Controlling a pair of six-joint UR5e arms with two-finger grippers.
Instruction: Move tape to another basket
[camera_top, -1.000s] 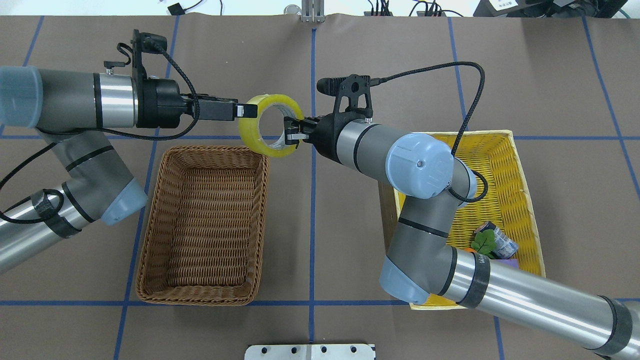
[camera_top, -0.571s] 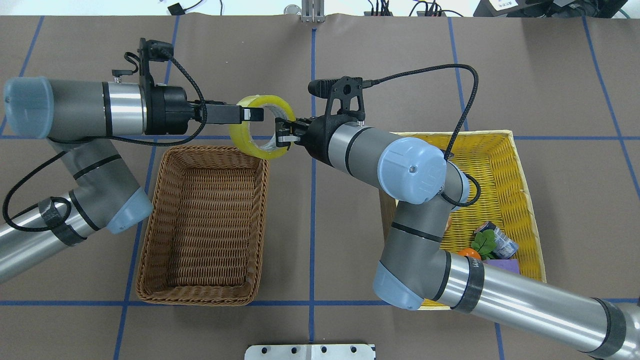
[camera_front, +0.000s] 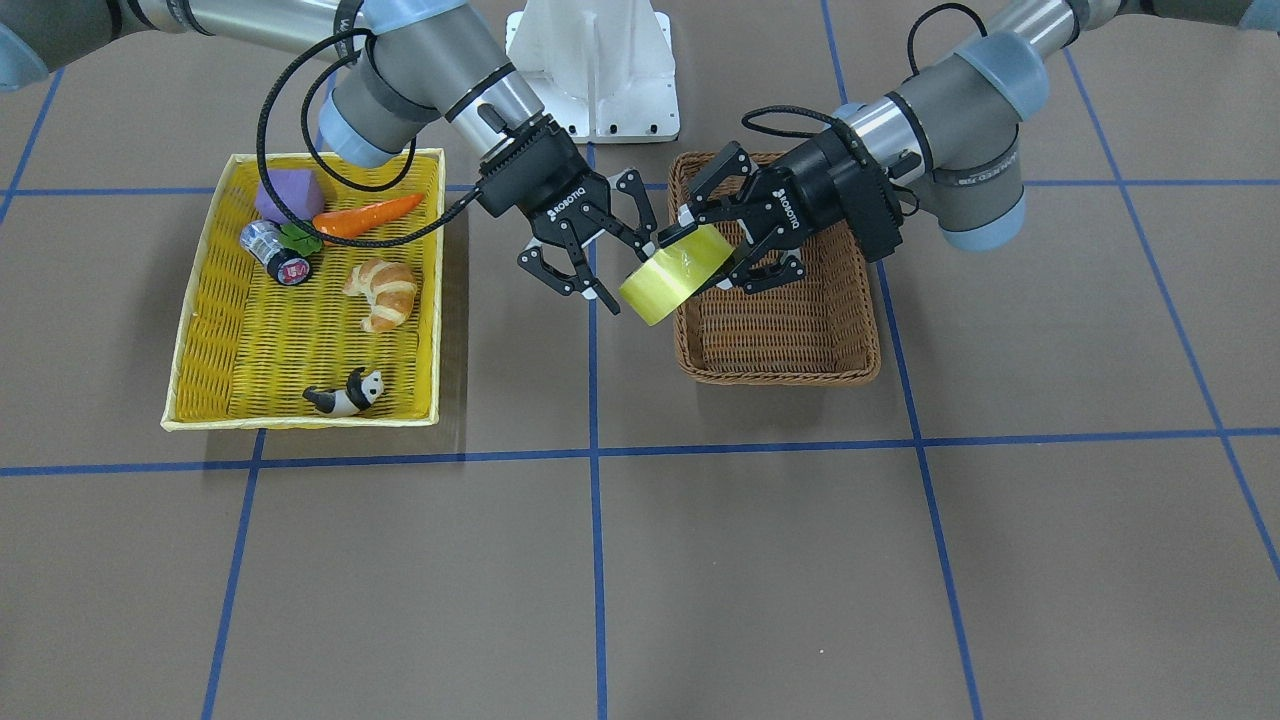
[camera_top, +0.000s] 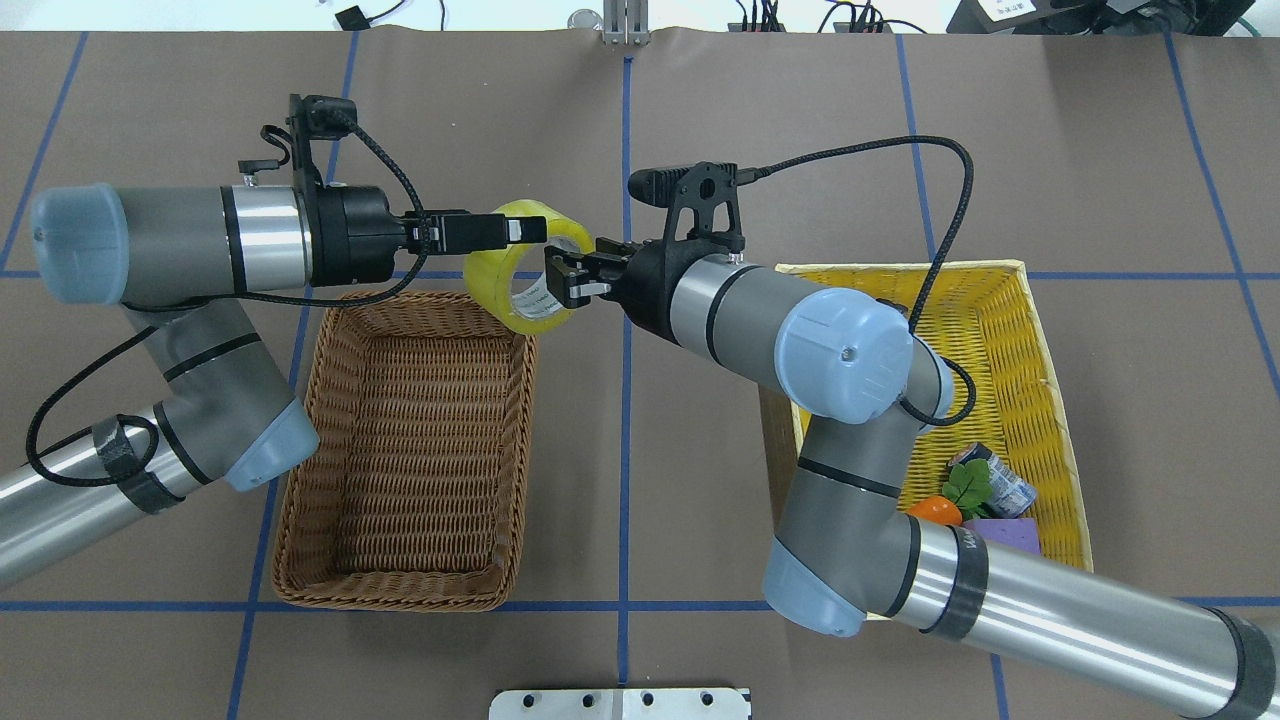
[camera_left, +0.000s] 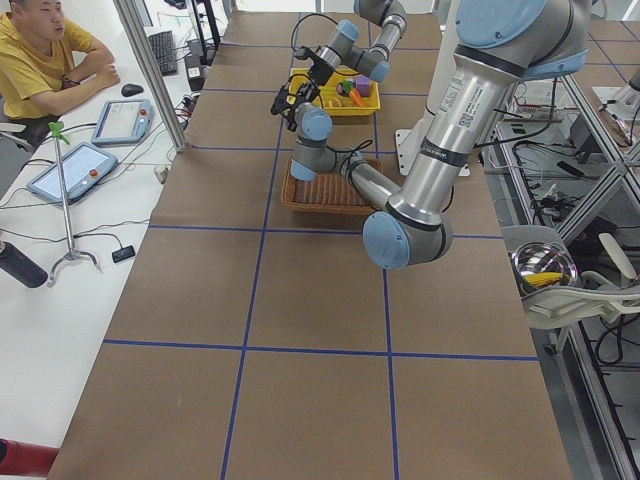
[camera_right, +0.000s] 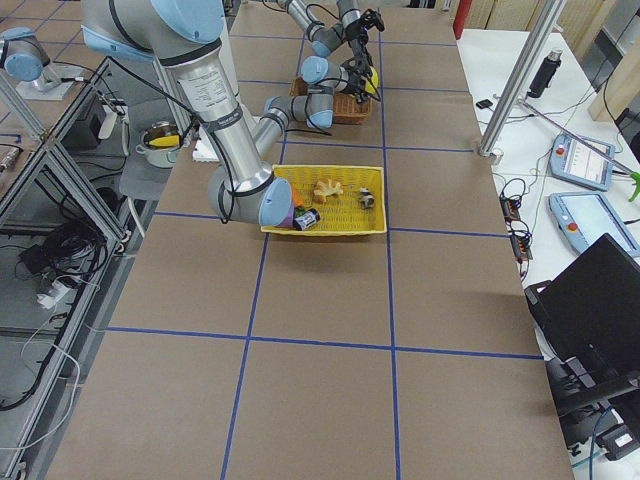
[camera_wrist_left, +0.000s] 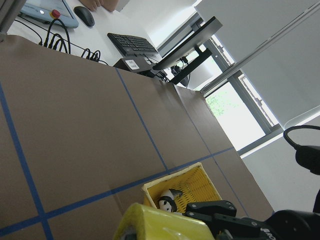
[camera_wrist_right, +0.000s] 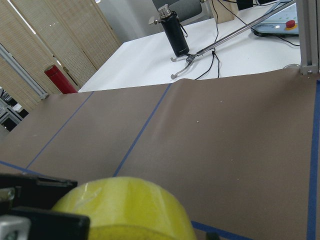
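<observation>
The yellowish tape roll (camera_top: 492, 282) hangs in the air over the far right corner of the brown wicker basket (camera_top: 300, 450). My left gripper (camera_top: 525, 232) is shut on the roll's wall. My right gripper (camera_top: 562, 280) is open, with its fingers spread on either side of the roll's other side. In the front view the tape (camera_front: 668, 278) sits between the left gripper (camera_front: 712, 250) and the open right gripper (camera_front: 630, 270), above the basket's rim (camera_front: 780, 376). The roll fills the bottom of the left wrist view (camera_wrist_left: 160, 225) and the right wrist view (camera_wrist_right: 125, 205).
The shallow yellow basket (camera_front: 300, 420) stands on the robot's right and holds a silver can (camera_front: 275, 252), a carrot (camera_front: 365, 217), a purple block (camera_front: 287, 195), a croissant (camera_front: 383, 290) and a panda figure (camera_front: 345, 395). A white mount (camera_front: 590, 70) stands at the robot's base.
The left gripper came in from the left and closed on the tape. The right gripper, which was shut on the roll, has opened. The roll has shifted slightly left.
</observation>
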